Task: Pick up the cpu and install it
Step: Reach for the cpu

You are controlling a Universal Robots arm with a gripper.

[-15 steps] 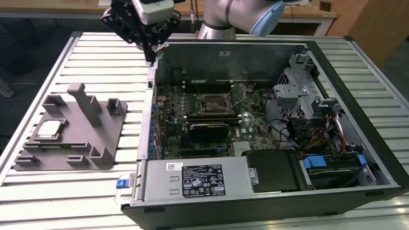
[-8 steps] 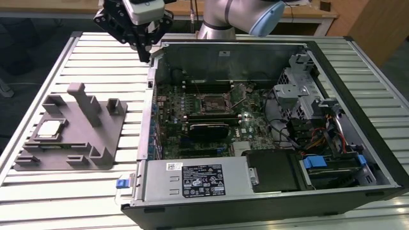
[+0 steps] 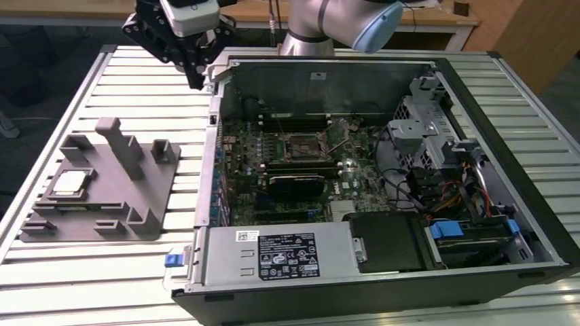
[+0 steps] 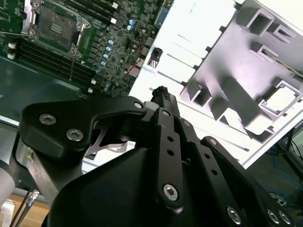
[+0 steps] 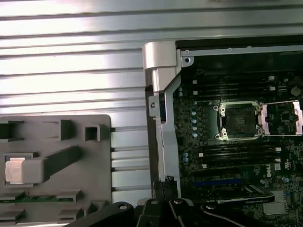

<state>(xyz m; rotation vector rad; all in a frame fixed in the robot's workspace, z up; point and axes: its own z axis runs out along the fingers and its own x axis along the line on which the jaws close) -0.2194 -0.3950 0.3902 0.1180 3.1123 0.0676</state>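
The cpu [image 3: 70, 183] is a small silvery square chip lying in a recess of the grey plastic fixture [image 3: 136, 204] on the slatted table, at the exterior view's left. It also shows in both wrist views [image 4: 281, 99] [image 5: 13, 170], partly behind a fixture post in the first wrist view. My gripper [image 3: 195, 81] hangs above the table beside the far left corner of the open computer case [image 3: 210, 204], well away from the cpu. Its fingers are shut with nothing between them. The motherboard's socket [image 3: 303, 144] [image 5: 236, 120] stands open, with its load plate [image 5: 281, 118] swung aside.
The case's metal side wall [image 5: 161, 109] rises between the fixture and the motherboard. Inside the case are a silvery power supply [image 3: 290, 255], drive cages [image 3: 426, 136] and cables [image 3: 444, 197]. The fixture has upright posts [image 3: 118, 146]. The arm's base [image 3: 313, 30] stands behind the case.
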